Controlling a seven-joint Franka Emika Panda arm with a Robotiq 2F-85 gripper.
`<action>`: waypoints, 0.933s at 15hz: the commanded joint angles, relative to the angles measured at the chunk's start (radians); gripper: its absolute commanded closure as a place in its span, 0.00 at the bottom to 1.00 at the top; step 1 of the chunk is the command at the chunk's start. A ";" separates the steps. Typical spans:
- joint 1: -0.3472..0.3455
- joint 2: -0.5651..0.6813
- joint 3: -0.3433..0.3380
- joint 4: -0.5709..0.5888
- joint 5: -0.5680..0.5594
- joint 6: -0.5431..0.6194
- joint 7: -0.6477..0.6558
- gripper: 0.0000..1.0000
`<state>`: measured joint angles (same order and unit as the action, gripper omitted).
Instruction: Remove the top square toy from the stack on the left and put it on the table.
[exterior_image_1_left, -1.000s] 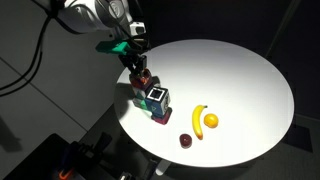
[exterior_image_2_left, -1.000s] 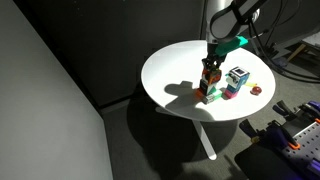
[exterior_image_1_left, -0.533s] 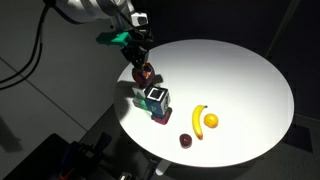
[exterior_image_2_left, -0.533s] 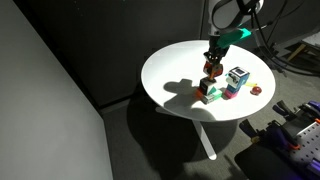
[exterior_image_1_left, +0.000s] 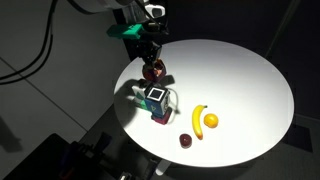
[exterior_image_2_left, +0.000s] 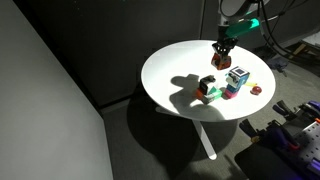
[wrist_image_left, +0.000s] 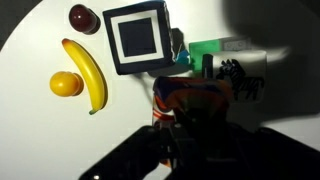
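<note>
Exterior view is showing the round white table (exterior_image_1_left: 240, 80), where my gripper (exterior_image_1_left: 153, 64) is pinching the dark red square toy (exterior_image_1_left: 154, 72) in the air, just above the cluster of blocks (exterior_image_1_left: 157, 102) standing on the tabletop. Wrist view is showing a banana (wrist_image_left: 88, 72), an orange (wrist_image_left: 66, 84) and a dark round fruit (wrist_image_left: 84, 16) lying beside those blocks.
</note>
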<state>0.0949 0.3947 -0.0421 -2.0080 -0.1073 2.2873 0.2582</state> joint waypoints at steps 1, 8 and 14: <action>-0.036 0.013 -0.006 0.045 0.014 -0.024 -0.032 0.91; -0.080 0.102 -0.021 0.161 0.031 -0.033 -0.026 0.91; -0.103 0.219 -0.021 0.307 0.076 -0.065 -0.025 0.91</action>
<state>0.0053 0.5470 -0.0629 -1.8040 -0.0669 2.2732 0.2515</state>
